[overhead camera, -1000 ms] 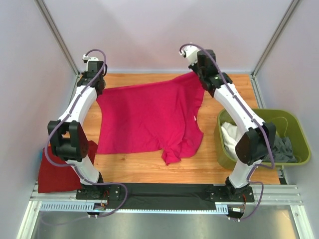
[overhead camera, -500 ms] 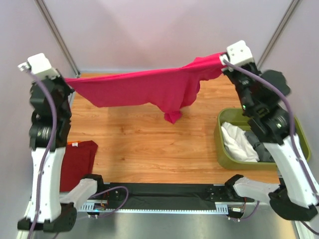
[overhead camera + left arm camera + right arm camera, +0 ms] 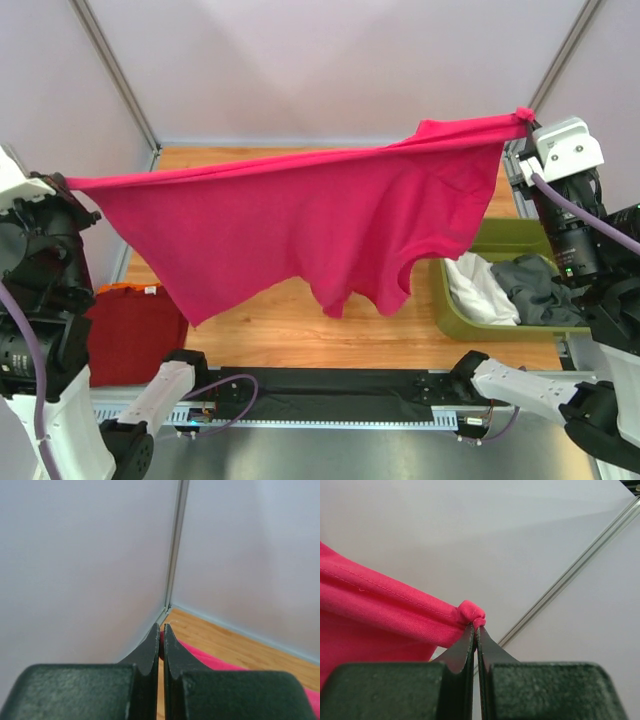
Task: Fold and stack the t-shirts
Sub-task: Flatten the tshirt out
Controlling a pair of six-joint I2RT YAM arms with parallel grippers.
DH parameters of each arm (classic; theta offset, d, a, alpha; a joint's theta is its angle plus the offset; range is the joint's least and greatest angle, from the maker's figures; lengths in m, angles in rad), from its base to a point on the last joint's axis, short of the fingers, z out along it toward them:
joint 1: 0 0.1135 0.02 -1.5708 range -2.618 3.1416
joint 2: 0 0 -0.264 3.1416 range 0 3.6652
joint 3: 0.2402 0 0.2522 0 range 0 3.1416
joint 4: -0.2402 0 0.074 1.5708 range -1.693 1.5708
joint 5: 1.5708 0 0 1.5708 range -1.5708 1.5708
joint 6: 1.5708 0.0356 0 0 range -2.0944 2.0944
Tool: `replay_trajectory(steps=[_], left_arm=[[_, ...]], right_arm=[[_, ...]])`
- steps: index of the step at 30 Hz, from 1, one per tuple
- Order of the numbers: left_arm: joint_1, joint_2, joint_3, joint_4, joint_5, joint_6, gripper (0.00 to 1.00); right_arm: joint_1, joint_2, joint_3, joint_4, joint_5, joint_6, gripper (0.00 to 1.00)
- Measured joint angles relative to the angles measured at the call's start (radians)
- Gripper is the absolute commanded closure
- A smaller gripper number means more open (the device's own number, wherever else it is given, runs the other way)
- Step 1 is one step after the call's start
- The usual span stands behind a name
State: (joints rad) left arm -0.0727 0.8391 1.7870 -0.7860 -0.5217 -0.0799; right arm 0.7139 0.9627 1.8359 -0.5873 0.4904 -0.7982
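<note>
Two corners of pink t-shirt point(image 3: 300, 220) in left claw point(image 3: 161, 634), right claw point(image 3: 474, 628) (hem aloft)

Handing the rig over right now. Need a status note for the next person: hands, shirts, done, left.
Left hand: shut on one end of the pink shirt.
Right hand: shut on its other end, cloth bunched at the tips.
Pink shirt hangs stretched between them above the table, unfolded.
Dark red shirt lies near left, apparently folded.
White shirt and grey shirt sit in the green bin.
Left: lay pink flat, fold, stack on red; then the bin's shirts.
</note>
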Motion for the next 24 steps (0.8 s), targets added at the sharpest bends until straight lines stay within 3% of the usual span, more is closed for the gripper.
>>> replay_trajectory(steps=[5, 10, 16, 20, 24], left_arm=[[0.0, 0.17, 0.159, -0.093, -0.012, -0.016, 1.0], [0.0, 0.35, -0.027, -0.076, -0.037, -0.047, 1.0], [-0.004, 0.556, -0.31, -0.035, -0.059, -0.084, 1.0], [-0.019, 0.655, -0.366, 0.022, -0.12, -0.106, 1.0], [-0.024, 0.822, -0.325, 0.09, -0.182, -0.114, 1.0]], right_arm=[[0.014, 0.015, -0.055, 0.027, 0.04, -0.043, 1.0], [-0.111, 0.119, -0.148, 0.036, -0.002, 0.035, 1.0], [-0.231, 0.282, -0.404, 0.083, -0.064, 0.119, 1.0], [-0.289, 0.42, -0.461, 0.099, -0.113, 0.163, 1.0], [-0.321, 0.546, -0.449, 0.164, -0.123, 0.181, 0.99]])
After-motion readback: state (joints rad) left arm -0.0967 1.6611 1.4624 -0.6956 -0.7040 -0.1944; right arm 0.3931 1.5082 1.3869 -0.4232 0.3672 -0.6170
